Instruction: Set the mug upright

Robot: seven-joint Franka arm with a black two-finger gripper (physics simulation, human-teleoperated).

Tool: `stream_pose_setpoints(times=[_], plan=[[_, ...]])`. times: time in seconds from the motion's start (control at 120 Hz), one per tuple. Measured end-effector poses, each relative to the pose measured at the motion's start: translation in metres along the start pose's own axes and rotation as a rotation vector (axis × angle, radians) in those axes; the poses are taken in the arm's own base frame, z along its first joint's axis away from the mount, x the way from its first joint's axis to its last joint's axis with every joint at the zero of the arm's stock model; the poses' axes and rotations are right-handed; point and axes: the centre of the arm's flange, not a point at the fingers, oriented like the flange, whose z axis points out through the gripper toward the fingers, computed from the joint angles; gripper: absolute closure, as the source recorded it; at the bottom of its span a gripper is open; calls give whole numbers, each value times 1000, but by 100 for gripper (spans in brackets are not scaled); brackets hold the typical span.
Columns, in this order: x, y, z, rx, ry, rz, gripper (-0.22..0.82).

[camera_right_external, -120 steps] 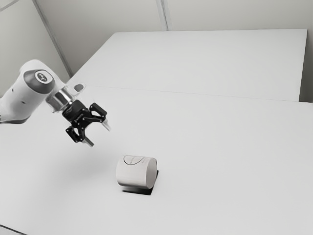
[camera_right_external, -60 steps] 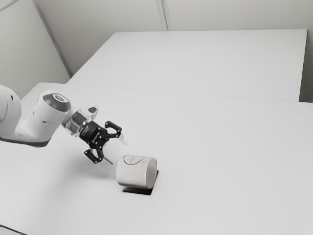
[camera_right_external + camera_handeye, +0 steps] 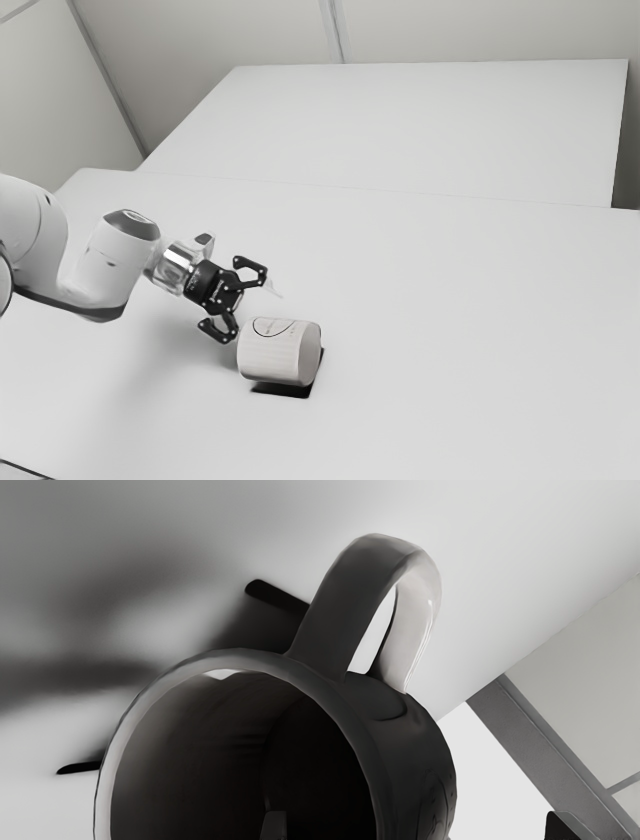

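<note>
The mug [image 3: 278,352] lies on its side on the tabletop [image 3: 450,300], its mouth [image 3: 225,760] facing the gripper [image 3: 256,312] and its closed base toward the exterior view's right. The handle [image 3: 370,570] juts out from the mug's side, near the rim, and a thin outlined marking [image 3: 272,327] curves over the body. A flat black object sits along the mug's underside. The arm [image 3: 105,265] reaches in from the exterior view's left of the mug. The gripper [image 3: 417,825] is released, its fingers spread wide at the mouth end: one fingertip [image 3: 274,826] shows against the mug's dark opening, the other [image 3: 559,827] stands outside the mug, apart from its wall.
</note>
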Motion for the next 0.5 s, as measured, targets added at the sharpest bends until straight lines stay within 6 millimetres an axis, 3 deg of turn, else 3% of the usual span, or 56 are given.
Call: stream_pose_setpoints(times=[0.142,0.225,0.35,0.5], plan=[[-2,4,2,-1,-5,8,41],[-5,8,3,2,-7,18,56],[-9,19,1,3,-2,41,67],[-12,33,2,9,4,62,74]])
